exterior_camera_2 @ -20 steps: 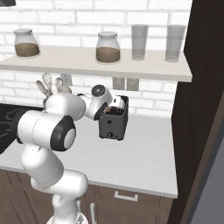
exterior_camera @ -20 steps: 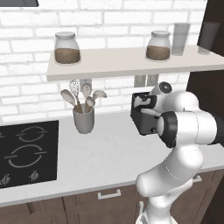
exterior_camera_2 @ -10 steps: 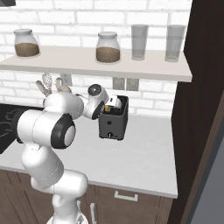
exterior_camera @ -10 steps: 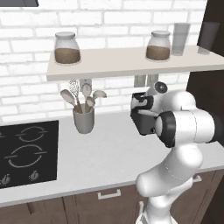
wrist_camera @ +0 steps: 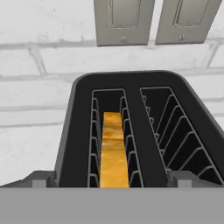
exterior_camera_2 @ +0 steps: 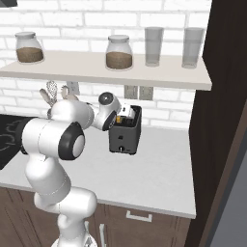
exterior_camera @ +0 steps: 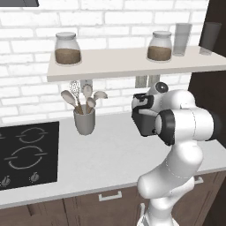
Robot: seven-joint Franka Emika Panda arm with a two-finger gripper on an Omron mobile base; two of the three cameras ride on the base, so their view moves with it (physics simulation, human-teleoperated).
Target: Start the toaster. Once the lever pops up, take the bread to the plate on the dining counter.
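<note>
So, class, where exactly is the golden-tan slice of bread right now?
In the hand view the golden-tan slice of bread stands in the left slot of the boxy dark grey toaster, below two grey wall plates; the right slot is empty.

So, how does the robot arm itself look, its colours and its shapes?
The arm is glossy white, built of rounded, tube-like segments with dark grey-black bands at the joints. One round dark joint cap bears a small white mark. The gripper ends in two small grey, blocky fingertips. No cables show.

one toaster (exterior_camera_2: 125, 137), one bread (wrist_camera: 114, 151), two jars (exterior_camera_2: 119, 52), two glasses (exterior_camera_2: 154, 46), one utensil cup (exterior_camera: 84, 121).
</note>
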